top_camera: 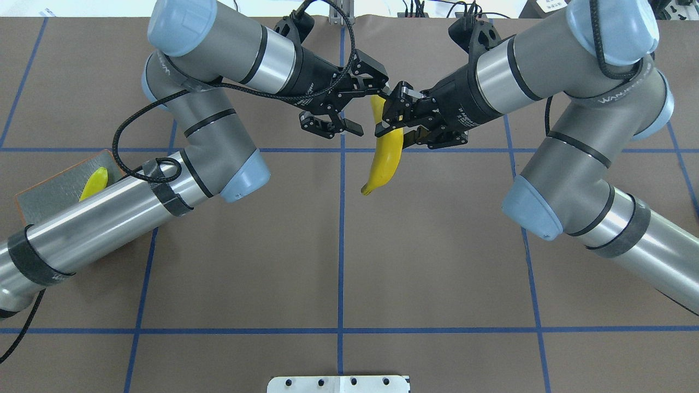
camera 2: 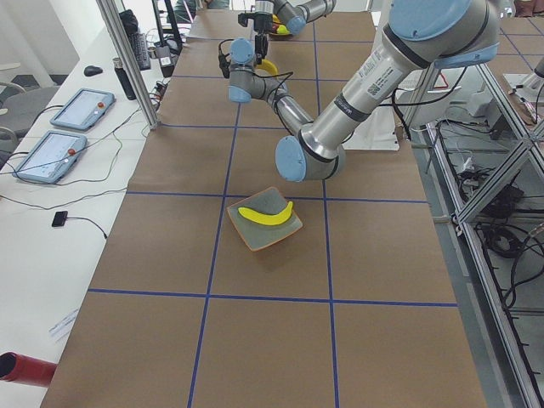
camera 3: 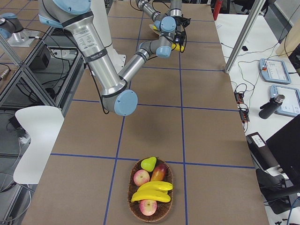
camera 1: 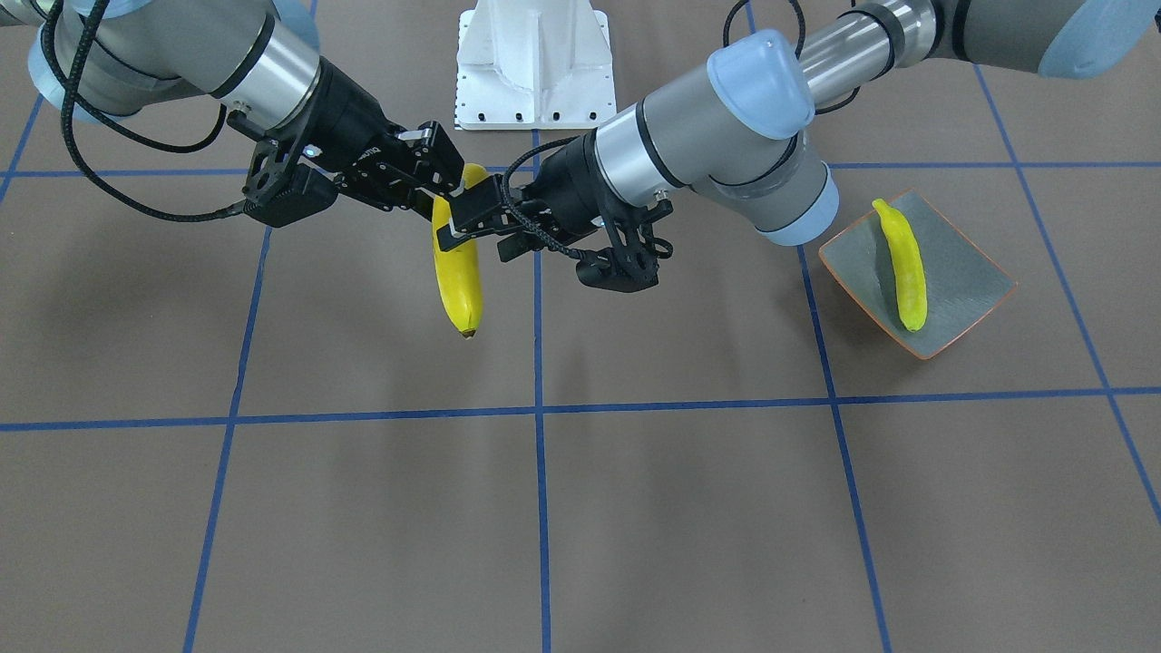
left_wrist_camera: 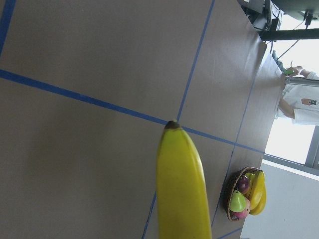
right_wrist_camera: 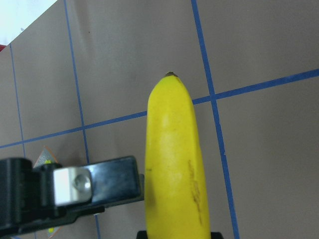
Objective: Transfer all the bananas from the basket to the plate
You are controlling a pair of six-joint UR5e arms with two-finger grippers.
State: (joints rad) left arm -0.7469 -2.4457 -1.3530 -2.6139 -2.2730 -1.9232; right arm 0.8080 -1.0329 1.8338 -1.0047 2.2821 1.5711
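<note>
Progress: one bright yellow curved banana [camera 1: 902, 268] lies on the speckled grey-green plate with orange rim [camera 1: 961, 272]. Two more bananas [camera 3: 152, 191] sit in the woven brown basket [camera 3: 132, 206]. A fourth banana [camera 1: 458, 281] hangs over the brown worktop [camera 1: 635, 508], my right pincer [top_camera: 391, 109] clamped on its upper part. My left pincer [top_camera: 368, 106] is spread, jaws flanking that end; contact unclear

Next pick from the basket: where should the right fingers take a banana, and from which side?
Come straight down on the upper banana in the exterior right view, closing across its width near the middle. It lies flat across the top of the basket with nothing over it. The lower banana lies against it, so that side will likely be tight.
</note>
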